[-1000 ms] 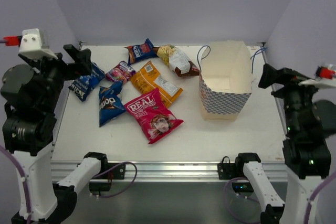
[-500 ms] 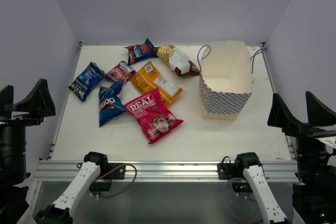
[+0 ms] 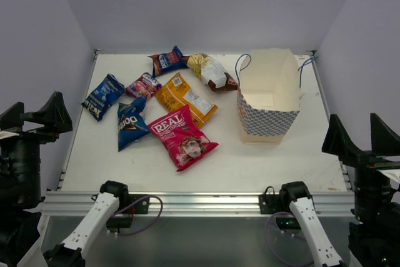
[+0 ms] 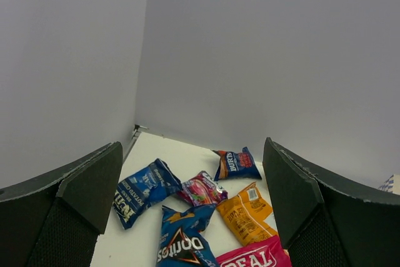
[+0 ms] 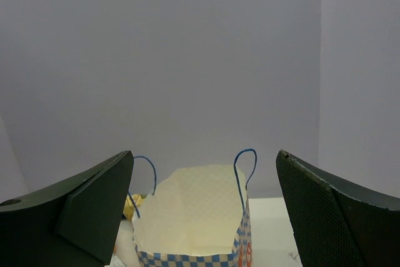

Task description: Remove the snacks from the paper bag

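beige and bare inside, the paper bag (image 3: 265, 123) is standing upright on the table's (image 3: 250, 161) right side. seven snacks (image 3: 182, 137) are lying loose to its left, so the emptying is looking finished. the left gripper (image 3: 36, 101) and right gripper (image 3: 353, 117) are hanging spread wide at the near corners, holding nothing.

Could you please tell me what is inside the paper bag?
The paper bag stands open; its pale floor shows bare, no packet visible. Its near wall hides the front strip of the floor.
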`<state>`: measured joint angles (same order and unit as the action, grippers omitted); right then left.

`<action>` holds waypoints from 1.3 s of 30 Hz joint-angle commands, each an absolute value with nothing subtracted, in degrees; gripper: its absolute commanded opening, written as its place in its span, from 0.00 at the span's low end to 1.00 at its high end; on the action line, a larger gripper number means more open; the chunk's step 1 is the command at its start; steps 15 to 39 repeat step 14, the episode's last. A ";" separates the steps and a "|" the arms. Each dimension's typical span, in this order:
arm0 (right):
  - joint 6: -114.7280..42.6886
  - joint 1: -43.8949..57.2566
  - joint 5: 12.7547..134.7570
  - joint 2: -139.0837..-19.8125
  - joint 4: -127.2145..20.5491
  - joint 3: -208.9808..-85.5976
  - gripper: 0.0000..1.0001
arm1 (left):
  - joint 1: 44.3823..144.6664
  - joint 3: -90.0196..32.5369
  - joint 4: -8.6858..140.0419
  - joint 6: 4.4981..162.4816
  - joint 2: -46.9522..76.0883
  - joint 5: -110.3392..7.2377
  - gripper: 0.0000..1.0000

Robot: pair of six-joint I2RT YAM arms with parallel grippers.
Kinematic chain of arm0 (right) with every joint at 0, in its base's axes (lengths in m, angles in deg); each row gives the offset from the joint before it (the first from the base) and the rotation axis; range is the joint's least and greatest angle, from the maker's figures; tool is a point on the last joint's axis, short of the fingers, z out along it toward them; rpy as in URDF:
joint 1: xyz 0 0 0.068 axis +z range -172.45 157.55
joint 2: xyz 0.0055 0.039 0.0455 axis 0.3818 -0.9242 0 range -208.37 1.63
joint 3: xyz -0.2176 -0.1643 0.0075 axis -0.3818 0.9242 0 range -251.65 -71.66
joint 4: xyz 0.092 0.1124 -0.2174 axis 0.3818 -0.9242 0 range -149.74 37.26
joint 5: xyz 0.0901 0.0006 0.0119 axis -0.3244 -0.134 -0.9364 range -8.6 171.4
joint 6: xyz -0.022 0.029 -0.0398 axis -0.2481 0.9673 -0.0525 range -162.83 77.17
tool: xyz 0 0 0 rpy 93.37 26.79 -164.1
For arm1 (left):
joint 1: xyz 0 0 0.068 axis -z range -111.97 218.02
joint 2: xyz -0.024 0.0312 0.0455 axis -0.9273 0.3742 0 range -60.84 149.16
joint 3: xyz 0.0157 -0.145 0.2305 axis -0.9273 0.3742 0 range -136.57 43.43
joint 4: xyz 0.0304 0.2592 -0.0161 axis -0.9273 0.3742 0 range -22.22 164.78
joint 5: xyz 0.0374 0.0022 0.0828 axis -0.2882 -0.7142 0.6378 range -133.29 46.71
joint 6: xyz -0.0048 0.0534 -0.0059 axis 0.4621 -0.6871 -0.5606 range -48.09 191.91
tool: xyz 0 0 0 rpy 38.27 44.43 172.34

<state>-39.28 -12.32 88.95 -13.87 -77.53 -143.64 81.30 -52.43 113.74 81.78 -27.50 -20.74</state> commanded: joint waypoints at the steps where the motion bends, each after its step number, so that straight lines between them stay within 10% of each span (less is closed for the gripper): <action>1: -40.46 -11.90 89.75 -15.07 -75.68 -144.08 0.99 | 81.65 -51.67 112.61 81.23 -27.35 -18.77 1.00; 39: -40.02 -11.90 89.66 -15.07 -75.59 -143.81 0.99 | 81.82 -49.47 111.46 81.14 -27.35 -18.77 1.00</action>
